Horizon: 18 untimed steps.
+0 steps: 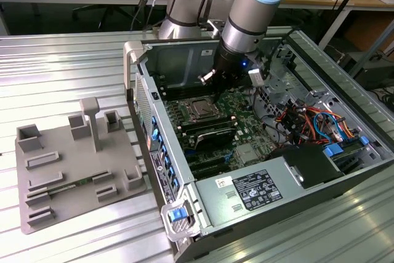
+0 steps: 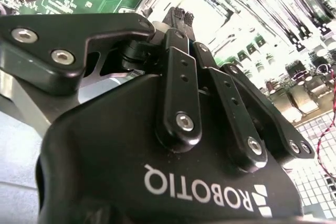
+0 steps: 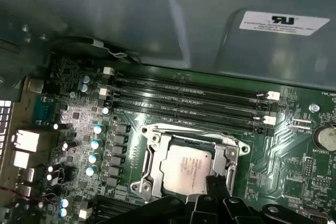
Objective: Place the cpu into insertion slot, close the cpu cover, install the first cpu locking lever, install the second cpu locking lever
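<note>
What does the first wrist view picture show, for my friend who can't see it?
In the first wrist view, a silvery square cpu sits in the insertion slot on a green circuit board, with the silver cpu cover framing it. The black gripper pokes in right beside the chip. Long black memory slots lie beyond it, under a grey metal case wall.

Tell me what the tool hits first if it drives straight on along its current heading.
Most likely the edge of the cpu cover beside the cpu: the tool points down at it. How much gap remains is unclear.

Silver arm (image 1: 249, 13), blue caps — black pincer (image 2: 181, 17)
</note>
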{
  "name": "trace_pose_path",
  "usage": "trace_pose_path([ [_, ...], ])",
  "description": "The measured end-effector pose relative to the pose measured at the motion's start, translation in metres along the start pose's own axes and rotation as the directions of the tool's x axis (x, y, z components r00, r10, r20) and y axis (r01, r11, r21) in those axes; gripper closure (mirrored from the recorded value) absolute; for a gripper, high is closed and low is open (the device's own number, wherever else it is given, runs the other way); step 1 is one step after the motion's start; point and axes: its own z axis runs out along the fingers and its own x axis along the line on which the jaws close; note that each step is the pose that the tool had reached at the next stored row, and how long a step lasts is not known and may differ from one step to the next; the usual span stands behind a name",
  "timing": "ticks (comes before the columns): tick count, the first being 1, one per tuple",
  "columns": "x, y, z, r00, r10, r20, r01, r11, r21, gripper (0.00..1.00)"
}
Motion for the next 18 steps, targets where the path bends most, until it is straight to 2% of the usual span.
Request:
trace_pose_path([
  [1, 0.0, 0.0001, -0.0028, 1.0, 0.0, 0.0, 0.0, 1.0, 0.0, 0.89],
  [6, 0.0002, 0.0013, -0.0277, 1.0, 0.0, 0.0, 0.0, 1.0, 0.0, 0.89],
  [9, 0.0003, 0.0018, -0.0382, 1.0, 0.0, 0.0001, 0.0, 1.0, -0.0003, 0.89],
  [18, 0.0003, 0.0018, -0.0383, 1.0, 0.0, 0.0001, 0.0, 1.0, -0.0003, 0.89],
])
